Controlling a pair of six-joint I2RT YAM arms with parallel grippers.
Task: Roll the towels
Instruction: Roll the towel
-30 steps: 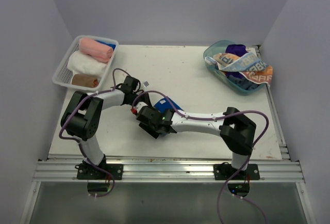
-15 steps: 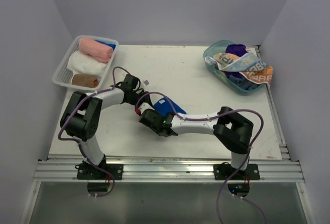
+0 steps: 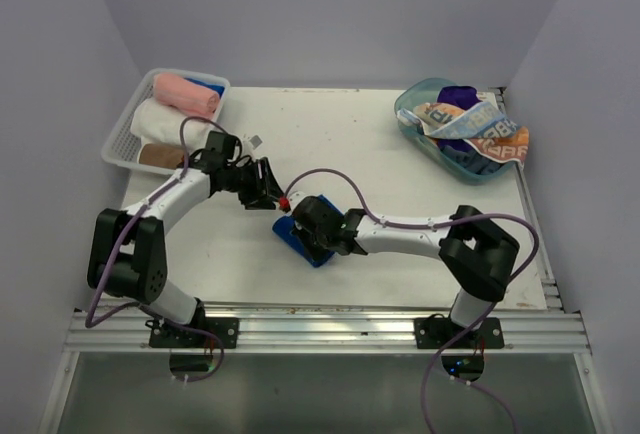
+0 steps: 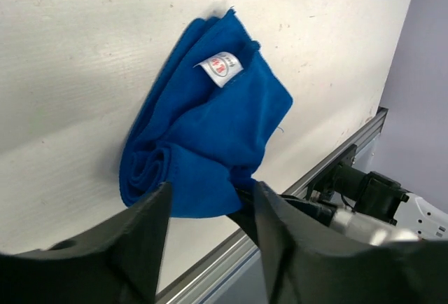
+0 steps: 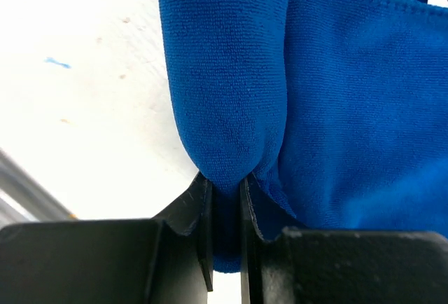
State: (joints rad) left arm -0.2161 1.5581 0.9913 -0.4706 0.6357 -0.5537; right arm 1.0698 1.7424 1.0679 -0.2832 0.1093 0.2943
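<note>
The right gripper (image 3: 308, 232) is positioned over the blue towel (image 3: 300, 249), which lies on the table (image 3: 400, 174) near its front edge, left of centre. In the right wrist view, the right gripper (image 5: 225, 227) is seen clamped on a rounded fold of the blue towel (image 5: 336, 108), with both fingers (image 5: 203, 223) pressed against the cloth. The towel is bunched and partly rolled, with a spiral end visible at its near left side in the left wrist view. A white label (image 4: 219, 68) is exposed on the upper surface of the blue towel (image 4: 203, 136).

Just beyond the towel and to its left, the left gripper (image 3: 268, 186) is held above the table. Its fingers (image 4: 133, 248) are spread apart, and nothing is held between them. The left gripper (image 4: 210, 192) is pointed toward the towel but is not in contact with it.

At the far left corner, a white mesh basket (image 3: 118, 134) is placed. Four towels are contained in it: a brown rolled towel (image 3: 165, 157) nearest, a white rolled towel (image 3: 165, 124) in the middle, and a pink rolled towel (image 3: 185, 94) and a blue towel farthest.

At the far right corner, a clear teal tub (image 3: 410, 114) is placed. A printed towel (image 3: 485, 132) is draped over its right rim, and a purple towel (image 3: 458, 96) is seen at its far side.
</note>
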